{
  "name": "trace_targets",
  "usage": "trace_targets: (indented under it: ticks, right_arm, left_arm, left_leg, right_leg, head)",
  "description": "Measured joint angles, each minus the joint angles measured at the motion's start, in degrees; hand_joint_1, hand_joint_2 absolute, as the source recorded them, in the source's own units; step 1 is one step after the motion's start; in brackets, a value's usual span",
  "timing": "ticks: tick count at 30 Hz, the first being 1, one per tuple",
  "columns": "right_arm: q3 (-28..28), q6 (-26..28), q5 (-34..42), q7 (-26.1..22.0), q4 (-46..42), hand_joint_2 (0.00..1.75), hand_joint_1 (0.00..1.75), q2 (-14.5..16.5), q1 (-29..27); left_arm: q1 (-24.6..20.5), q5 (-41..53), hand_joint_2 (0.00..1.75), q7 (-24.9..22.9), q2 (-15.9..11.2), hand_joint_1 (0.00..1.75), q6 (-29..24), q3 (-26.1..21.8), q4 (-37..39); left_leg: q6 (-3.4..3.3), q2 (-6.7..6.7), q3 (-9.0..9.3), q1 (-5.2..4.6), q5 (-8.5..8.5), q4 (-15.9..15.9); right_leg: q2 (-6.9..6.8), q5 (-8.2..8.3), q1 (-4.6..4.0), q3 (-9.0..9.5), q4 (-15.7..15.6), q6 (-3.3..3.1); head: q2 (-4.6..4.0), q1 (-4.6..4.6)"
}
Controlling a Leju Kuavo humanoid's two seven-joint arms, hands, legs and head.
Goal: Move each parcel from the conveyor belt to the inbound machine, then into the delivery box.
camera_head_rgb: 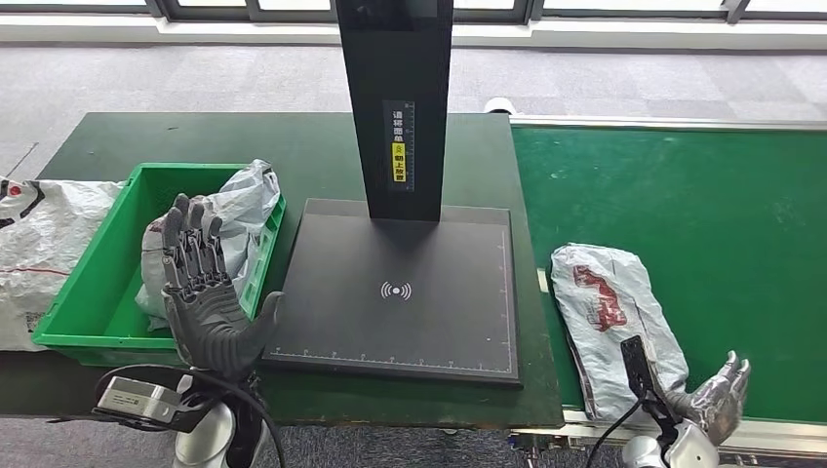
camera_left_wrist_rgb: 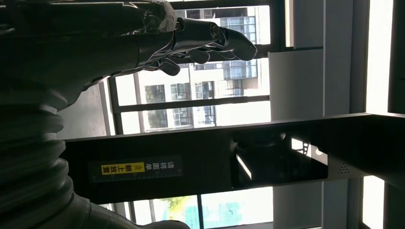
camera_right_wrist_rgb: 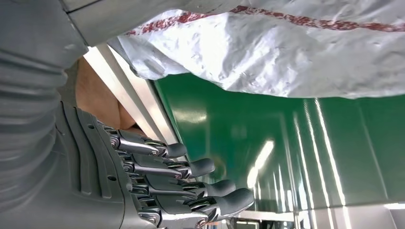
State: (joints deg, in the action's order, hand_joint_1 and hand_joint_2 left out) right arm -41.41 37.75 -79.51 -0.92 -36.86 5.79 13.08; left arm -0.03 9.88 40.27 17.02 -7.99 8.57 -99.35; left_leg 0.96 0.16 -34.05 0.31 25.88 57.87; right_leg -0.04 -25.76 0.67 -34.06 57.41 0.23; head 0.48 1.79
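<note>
White plastic, crumpled, lies at the far left: a parcel bag (camera_head_rgb: 39, 244) cut off by the picture's edge, outside the green delivery box (camera_head_rgb: 93, 292). Inside that box sits a grey-white parcel (camera_head_rgb: 239, 219), its near part hidden behind my left hand (camera_head_rgb: 207, 297). I hold that hand upright at the box's near right corner, palm forward, fingers spread wide, gripping nothing. To its right is the inbound machine (camera_head_rgb: 395, 288), a black flat pad with a dark post (camera_head_rgb: 395, 97) rising from its far edge; the post's top is cut off, and its yellow label is too small to read. Right again, on the green conveyor belt (camera_head_rgb: 702, 205), a silver parcel with red print (camera_head_rgb: 610, 322) lies near the near edge. My right hand (camera_head_rgb: 720, 398) hangs just beside its near right corner, fingers apart and empty, apparently not touching it, my wrist partly out of frame.
</note>
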Motion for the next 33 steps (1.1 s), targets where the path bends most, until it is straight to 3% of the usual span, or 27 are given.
trace_targets:
  ticks: [14,19,20,23,24,33]
  right_arm:
    - [-0.23,-0.38,0.16,0.23,3.38,1.75,0.0,-1.27,0.27]
    - [-0.23,-3.4,0.54,1.39,3.91,1.75,0.02,-1.39,0.5]
    - [-0.23,-4.17,0.66,1.7,4.01,1.75,0.31,-1.43,0.56]
    - [-0.24,-6.46,1.23,2.16,4.22,1.75,1.61,-1.54,0.56]
    - [-0.25,-7.12,1.42,2.09,4.28,1.75,1.75,-1.57,0.48]
    - [-0.29,-8.32,3.5,0.31,3.94,1.75,1.75,-1.95,-0.4]
  left_arm:
    - [-0.1,-0.02,1.75,-0.08,0.03,0.0,0.15,0.01,0.95]
    - [-0.1,0.02,1.75,-0.08,0.03,0.0,0.66,0.01,0.92]
    - [-0.1,0.07,1.75,-0.08,0.03,0.0,0.94,0.01,0.92]
    - [-0.11,0.37,1.75,-0.08,0.09,0.0,1.84,0.01,0.94]
    - [-0.11,0.5,1.75,-0.08,0.11,0.0,2.04,0.0,0.95]
    - [-0.15,0.92,1.75,-0.08,0.17,0.0,3.09,0.02,1.13]
  left_leg:
    - [0.0,0.01,0.0,0.0,0.0,0.0]
    - [0.0,0.01,0.02,0.0,0.0,0.0]
    - [0.0,0.01,0.03,0.0,0.0,0.0]
    - [0.0,0.02,0.08,0.01,0.0,0.0]
    - [-0.01,0.02,0.09,0.01,0.0,0.0]
    - [-0.03,0.06,0.24,0.01,0.02,0.01]
  right_leg:
    - [-0.01,0.0,0.0,0.01,0.0,0.0]
    - [-0.01,0.0,0.0,0.03,0.0,0.0]
    - [-0.01,0.0,-0.01,0.04,-0.01,0.0]
    - [0.0,-0.01,-0.01,0.07,-0.01,0.0]
    - [0.0,-0.01,-0.01,0.08,-0.01,0.0]
    - [0.05,-0.04,-0.01,0.23,-0.05,0.08]
  head:
    - [0.0,0.0]
    - [0.0,0.0]
    - [0.0,0.0]
    - [0.0,0.0]
    - [0.0,0.0]
    - [0.0,0.0]
